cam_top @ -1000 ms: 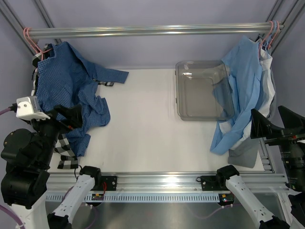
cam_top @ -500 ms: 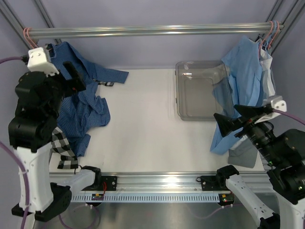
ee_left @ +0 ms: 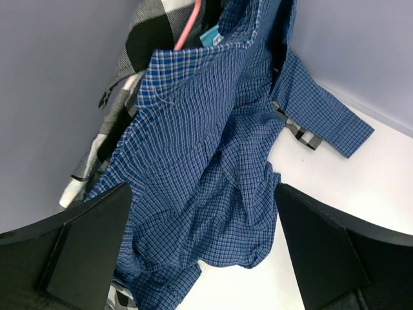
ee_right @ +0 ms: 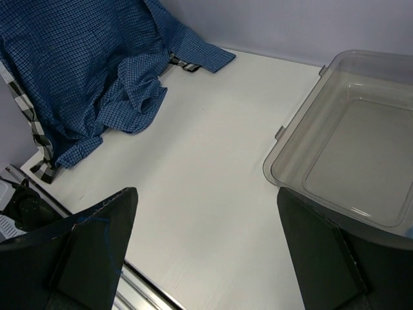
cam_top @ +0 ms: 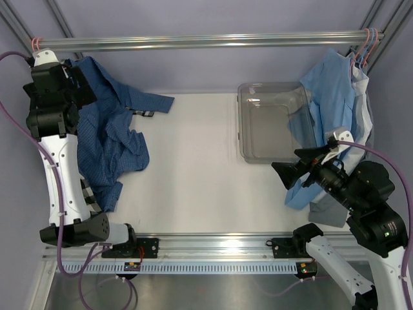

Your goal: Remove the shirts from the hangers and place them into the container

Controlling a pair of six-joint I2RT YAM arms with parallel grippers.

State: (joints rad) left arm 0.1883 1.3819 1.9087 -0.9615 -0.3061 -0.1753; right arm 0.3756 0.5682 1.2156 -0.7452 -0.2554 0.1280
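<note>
Count by kind.
Check shirts, two: dark blue shirt (cam_top: pixel 110 142), black-and-white shirt (ee_left: pixel 145 29). Container (cam_top: pixel 241 126): one. Plain garments, three: light blue (cam_top: pixel 329 110), white (cam_top: pixel 366 123), grey (cam_top: pixel 332 206). Pink hangers (cam_top: pixel 369 37): bunched, number unclear.

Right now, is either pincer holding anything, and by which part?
Nothing is held: the left pincer and the right pincer both stand open and empty.

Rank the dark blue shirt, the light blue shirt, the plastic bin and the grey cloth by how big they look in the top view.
1. dark blue shirt: largest.
2. light blue shirt and plastic bin: too alike to rank; the shirt overlaps the bin's right side.
3. grey cloth: smallest, mostly hidden.
</note>
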